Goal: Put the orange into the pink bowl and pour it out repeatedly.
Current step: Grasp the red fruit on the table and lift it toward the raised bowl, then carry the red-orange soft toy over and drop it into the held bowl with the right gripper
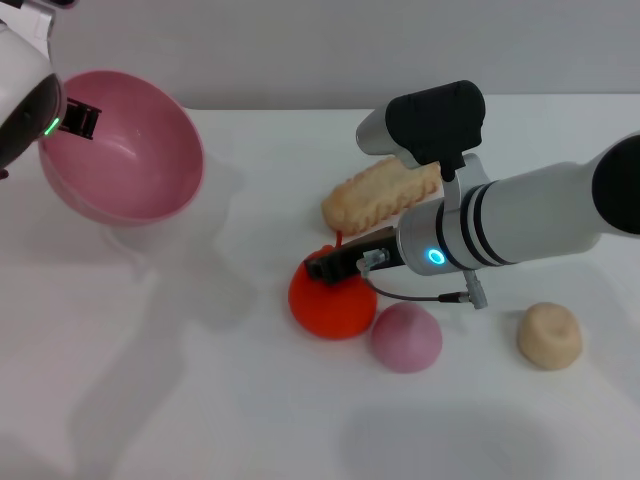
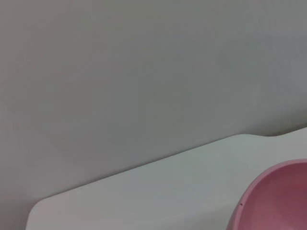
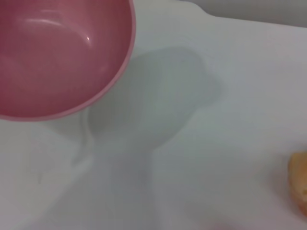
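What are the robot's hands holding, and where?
The left gripper is at the pink bowl's rim; grip unclear. The right gripper sits on the orange's top; grip unclear.

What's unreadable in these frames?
- Right gripper: in the head view its fingers sit on the orange, but whether they have closed on it can't be told; the right wrist view shows neither.
- Left gripper: at the pink bowl rim, mostly cut off by the head view's edge; the grip isn't readable.
- Pink bowl in the left wrist view: only a corner shows.
- Pastry: far end hidden by the right arm.
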`<state>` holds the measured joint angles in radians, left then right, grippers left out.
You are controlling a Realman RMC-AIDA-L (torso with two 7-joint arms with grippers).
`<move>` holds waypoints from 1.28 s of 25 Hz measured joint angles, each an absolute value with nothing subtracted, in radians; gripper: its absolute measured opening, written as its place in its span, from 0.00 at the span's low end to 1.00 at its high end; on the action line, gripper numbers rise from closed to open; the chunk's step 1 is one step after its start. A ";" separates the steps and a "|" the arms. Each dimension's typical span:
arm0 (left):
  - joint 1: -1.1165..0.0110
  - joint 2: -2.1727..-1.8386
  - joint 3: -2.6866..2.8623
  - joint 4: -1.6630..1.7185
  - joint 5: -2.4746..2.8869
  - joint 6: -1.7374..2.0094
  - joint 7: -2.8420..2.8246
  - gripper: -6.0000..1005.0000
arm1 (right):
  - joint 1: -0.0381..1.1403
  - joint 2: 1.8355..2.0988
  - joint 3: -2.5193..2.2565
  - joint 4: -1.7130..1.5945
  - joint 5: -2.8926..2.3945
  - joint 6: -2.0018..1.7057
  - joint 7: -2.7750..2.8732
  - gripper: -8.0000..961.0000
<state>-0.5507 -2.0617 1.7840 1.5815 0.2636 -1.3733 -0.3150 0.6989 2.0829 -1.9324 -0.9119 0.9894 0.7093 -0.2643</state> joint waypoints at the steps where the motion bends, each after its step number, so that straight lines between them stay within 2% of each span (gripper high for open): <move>1: -0.551 -2.062 1.784 1.582 0.264 -1.373 -0.315 0.05 | 0.699 2.081 -1.933 -0.917 0.989 0.710 -0.270 0.38; 6: -0.551 -2.062 1.790 1.581 0.264 -1.371 -0.315 0.05 | 0.697 2.079 -1.928 -0.931 0.987 0.712 -0.275 0.20; 11: -0.551 -2.062 1.794 1.581 0.260 -1.370 -0.314 0.05 | 0.661 2.072 -1.911 -1.023 0.970 0.730 -0.275 0.16; 22: -0.551 -2.067 1.820 1.578 0.252 -1.370 -0.319 0.05 | 0.517 2.080 -1.741 -1.518 0.758 0.949 -0.241 0.11; 26: -0.561 -2.068 1.858 1.578 0.224 -1.360 -0.327 0.05 | 0.500 2.081 -1.693 -1.662 0.673 0.992 -0.219 0.08; 32: -0.593 -2.072 1.927 1.590 0.161 -1.339 -0.341 0.05 | 0.500 2.082 -1.677 -1.712 0.634 0.996 -0.210 0.07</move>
<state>-0.5927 -2.0717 1.9272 1.5898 0.1613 -1.3388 -0.3406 0.5005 2.0816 -1.6772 -1.7121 0.6336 0.9958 -0.2102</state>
